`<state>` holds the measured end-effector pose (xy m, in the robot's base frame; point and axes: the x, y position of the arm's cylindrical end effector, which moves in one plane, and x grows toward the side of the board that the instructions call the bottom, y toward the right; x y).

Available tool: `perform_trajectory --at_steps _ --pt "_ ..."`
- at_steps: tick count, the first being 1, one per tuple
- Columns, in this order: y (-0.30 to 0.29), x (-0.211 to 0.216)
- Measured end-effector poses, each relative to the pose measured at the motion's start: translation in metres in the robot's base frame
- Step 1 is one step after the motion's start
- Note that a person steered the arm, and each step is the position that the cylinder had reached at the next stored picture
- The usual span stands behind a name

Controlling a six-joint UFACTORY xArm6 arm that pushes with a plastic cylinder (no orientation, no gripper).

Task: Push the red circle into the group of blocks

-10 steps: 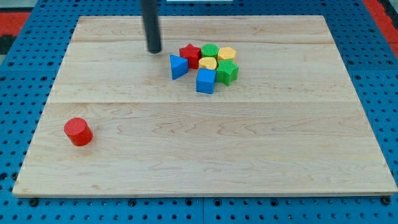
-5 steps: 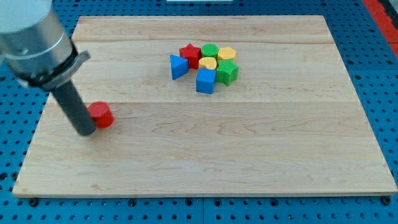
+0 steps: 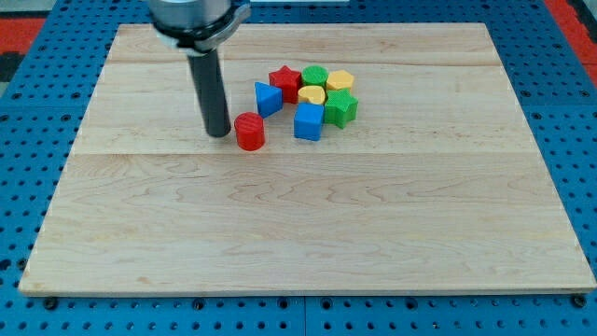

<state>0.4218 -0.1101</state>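
— The wooden board [image 3: 308, 233] is lying on a blue pegboard bench [image 3: 578, 140], with a red strip showing at the view's top left. What's happening on it?

— The arm is standing its rod upright, my tip [image 3: 219, 133] sitting just left of the red circle [image 3: 249, 132], touching or nearly so.

— Any jaws working?

— None to report; it's a bare rod. The red circle is resting just below-left of the blue triangle [image 3: 268, 99], near the group: red star [image 3: 285, 83], green block [image 3: 315, 77], yellow hexagon [image 3: 340, 81], blue cube [image 3: 309, 120], green star [image 3: 340, 108].

— Best move?

— I'd be pushing rightward and slightly up, staying centred behind it so it's not slipping sideways.
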Motion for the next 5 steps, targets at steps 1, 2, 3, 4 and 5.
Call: perform_trajectory --at_steps 1,2,3,4,5 --pt "0.013 0.019" --pt "0.035 -0.009" --pt "0.057 -0.019" --pt "0.071 -0.019" --pt "0.063 -0.008"
